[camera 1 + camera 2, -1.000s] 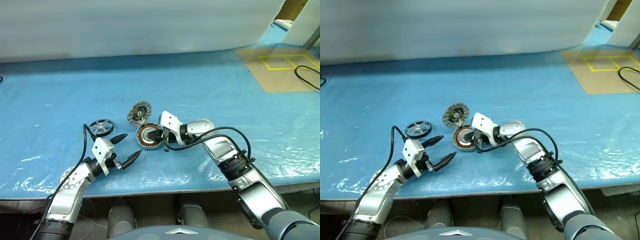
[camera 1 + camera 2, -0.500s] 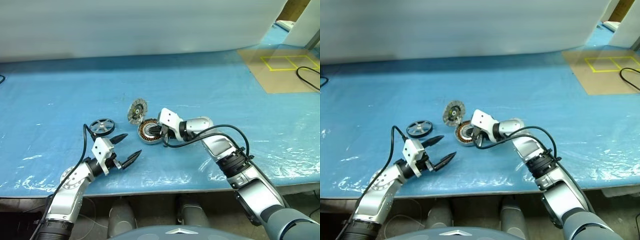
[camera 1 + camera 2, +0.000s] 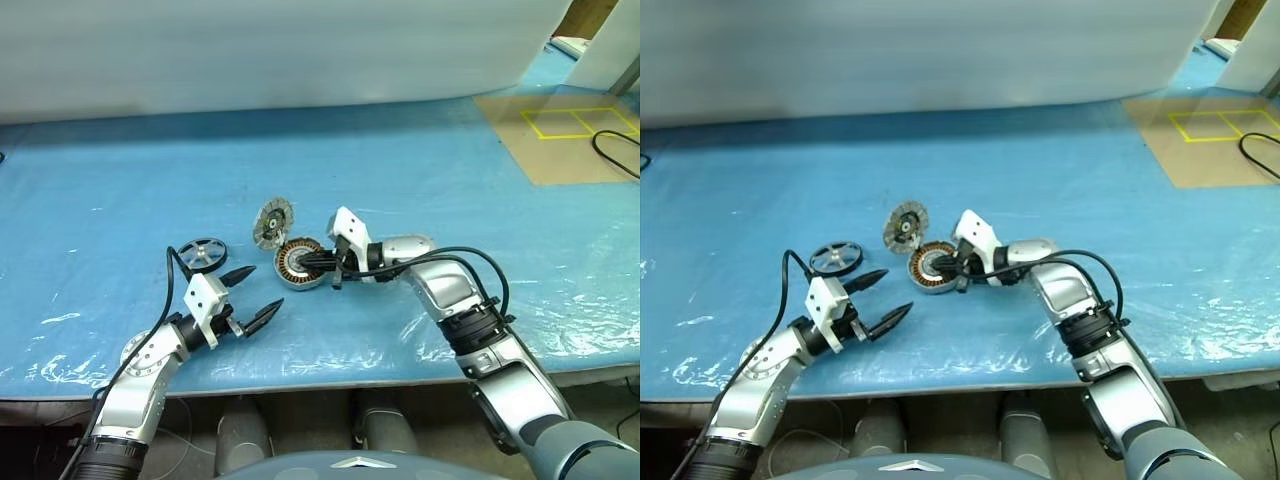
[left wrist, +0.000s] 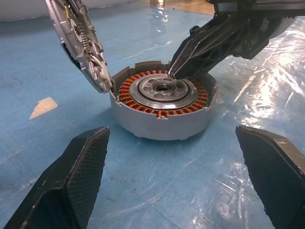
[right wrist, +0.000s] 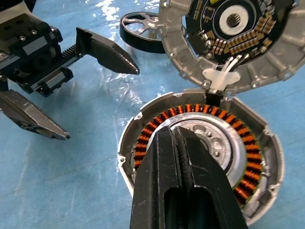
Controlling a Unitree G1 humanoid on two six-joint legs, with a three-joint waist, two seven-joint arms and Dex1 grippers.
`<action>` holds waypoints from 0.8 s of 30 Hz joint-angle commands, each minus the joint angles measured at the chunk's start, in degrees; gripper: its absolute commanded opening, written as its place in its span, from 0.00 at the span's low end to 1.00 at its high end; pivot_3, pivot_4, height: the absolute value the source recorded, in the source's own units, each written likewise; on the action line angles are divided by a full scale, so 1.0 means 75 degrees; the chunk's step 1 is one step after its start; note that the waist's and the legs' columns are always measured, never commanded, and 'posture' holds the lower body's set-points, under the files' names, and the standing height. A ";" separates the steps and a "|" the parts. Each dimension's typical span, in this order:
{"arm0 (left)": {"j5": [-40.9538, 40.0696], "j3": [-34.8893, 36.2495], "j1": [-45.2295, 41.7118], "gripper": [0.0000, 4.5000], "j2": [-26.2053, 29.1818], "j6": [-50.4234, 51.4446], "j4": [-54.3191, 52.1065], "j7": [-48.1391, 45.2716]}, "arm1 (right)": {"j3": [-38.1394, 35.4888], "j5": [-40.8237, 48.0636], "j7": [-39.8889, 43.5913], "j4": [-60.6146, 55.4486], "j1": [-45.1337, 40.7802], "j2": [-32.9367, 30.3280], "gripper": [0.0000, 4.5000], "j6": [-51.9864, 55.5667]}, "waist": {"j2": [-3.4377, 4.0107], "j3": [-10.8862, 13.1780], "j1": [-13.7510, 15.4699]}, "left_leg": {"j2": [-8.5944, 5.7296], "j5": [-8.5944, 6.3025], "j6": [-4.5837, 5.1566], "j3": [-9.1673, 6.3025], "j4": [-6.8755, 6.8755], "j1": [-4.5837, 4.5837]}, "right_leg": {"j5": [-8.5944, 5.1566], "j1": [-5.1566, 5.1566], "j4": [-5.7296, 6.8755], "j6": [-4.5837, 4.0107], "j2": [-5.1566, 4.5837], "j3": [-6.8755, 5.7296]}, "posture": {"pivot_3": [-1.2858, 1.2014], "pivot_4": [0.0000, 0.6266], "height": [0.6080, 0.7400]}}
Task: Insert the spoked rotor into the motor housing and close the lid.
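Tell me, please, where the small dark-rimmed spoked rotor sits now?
The spoked rotor lies flat on the blue table, left of the copper-wound motor housing and just beyond the open left gripper.

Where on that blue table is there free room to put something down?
The blue table lies bare behind the lid and to the right of the right gripper. It is crowded around the motor housing, spoked rotor and open left gripper.

We hold our left gripper (image 3: 249, 298) low and level, wrist straight, its two black fingers (image 4: 76, 183) spread wide apart and aimed at the motor housing (image 3: 299, 264), stopping well short of it. Our right arm bends in from the other side, and its right gripper (image 5: 170, 138) is pressed closed, its tip over the housing's pale centre.
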 commanded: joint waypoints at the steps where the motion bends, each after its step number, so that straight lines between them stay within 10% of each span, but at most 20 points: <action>1: -0.0079 0.0011 0.0005 1.00 0.0014 -0.0036 -0.0137 -0.0027 | -0.0040 -0.0242 -0.0146 0.0145 -0.0230 -0.0020 0.01 -0.0628 | 0.0000 0.0000 -0.0001 | 0.0000 0.0000 0.0000 0.0000 0.0000 0.0000 | 0.0000 0.0000 0.0001 0.0000 0.0000 0.0000 | 0.52 0.24 1.00; 24: -0.0084 0.0031 0.0025 1.00 0.0051 -0.0010 -0.0172 -0.0035 | 0.0883 -0.1348 0.0099 0.0129 -0.0428 0.0009 0.01 -0.1106 | -0.0001 0.0000 -0.0018 | 0.0000 0.0000 0.0000 0.0000 0.0001 0.0003 | 0.0000 0.0001 0.0003 0.0000 0.0001 0.0001 | 0.52 0.24 1.00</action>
